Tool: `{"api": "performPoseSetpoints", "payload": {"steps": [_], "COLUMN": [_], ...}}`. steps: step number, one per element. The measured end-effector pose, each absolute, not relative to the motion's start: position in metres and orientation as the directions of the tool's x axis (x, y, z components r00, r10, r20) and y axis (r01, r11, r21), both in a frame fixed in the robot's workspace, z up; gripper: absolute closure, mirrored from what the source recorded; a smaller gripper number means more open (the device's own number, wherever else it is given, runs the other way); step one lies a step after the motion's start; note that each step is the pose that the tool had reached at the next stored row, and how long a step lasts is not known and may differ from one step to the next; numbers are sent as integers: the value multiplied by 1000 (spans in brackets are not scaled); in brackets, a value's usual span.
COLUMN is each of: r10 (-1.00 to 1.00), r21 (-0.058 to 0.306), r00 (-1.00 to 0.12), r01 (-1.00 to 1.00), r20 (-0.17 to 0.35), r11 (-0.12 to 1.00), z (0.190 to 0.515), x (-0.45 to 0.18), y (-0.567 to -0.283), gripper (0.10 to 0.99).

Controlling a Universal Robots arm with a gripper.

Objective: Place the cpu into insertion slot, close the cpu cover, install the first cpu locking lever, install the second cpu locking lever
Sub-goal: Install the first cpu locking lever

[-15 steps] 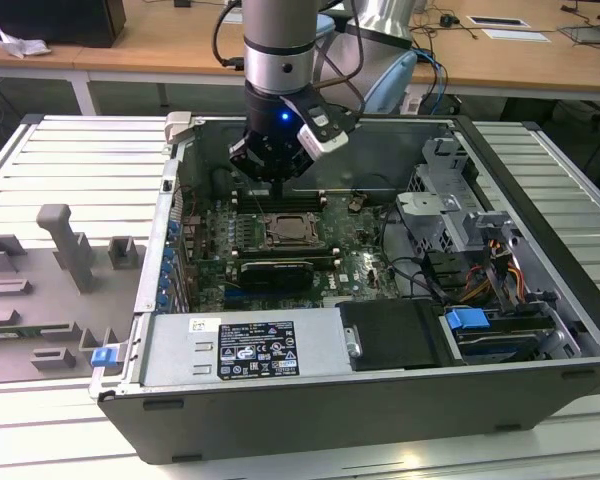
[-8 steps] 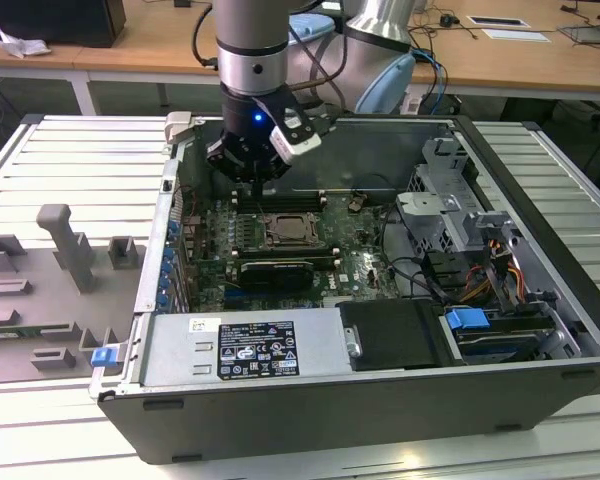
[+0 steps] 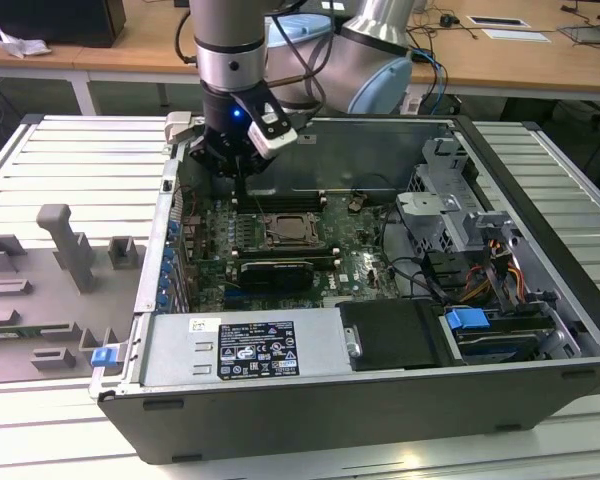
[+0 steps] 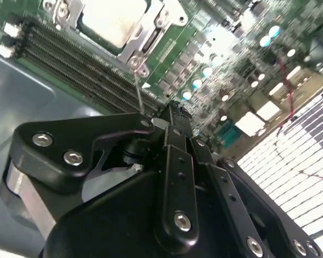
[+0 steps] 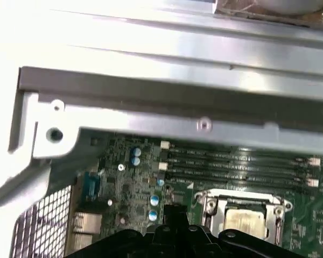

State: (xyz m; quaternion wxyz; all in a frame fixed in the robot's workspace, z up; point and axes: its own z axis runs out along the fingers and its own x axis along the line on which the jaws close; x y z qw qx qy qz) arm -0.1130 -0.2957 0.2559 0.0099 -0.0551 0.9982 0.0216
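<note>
The cpu [image 4: 110,21], a pale silver square, lies in the insertion slot [image 3: 285,232] on the green motherboard. The cpu cover [image 4: 145,40] is a silvery frame lying flat around the chip, and both wrist views show it [image 5: 242,196]. A thin wire locking lever [image 4: 138,88] rises from the socket's corner up to the fingertips. My gripper [image 4: 173,112] hangs just off that corner, on the side toward the case's rear wall, with its fingers together. I cannot tell whether they touch the lever. The exterior view shows the gripper [image 3: 242,195] low inside the case.
Long black memory slots [image 4: 70,67] run beside the socket, between it and the case's rear wall [image 5: 151,97]. A black-labelled power supply box [image 3: 250,348] fills the front. A drive cage [image 3: 450,215] with cables is at the exterior view's right. Grey fixtures [image 3: 65,250] stand at its left.
</note>
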Motion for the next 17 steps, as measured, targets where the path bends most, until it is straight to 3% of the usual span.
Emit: {"api": "performPoseSetpoints", "payload": {"steps": [17], "r10": [-110], "r21": [42], "r00": [-994], "r01": [-111], "r20": [-22], "r11": [993], "z": [254], "x": [-95], "y": [-292], "gripper": [980]}}
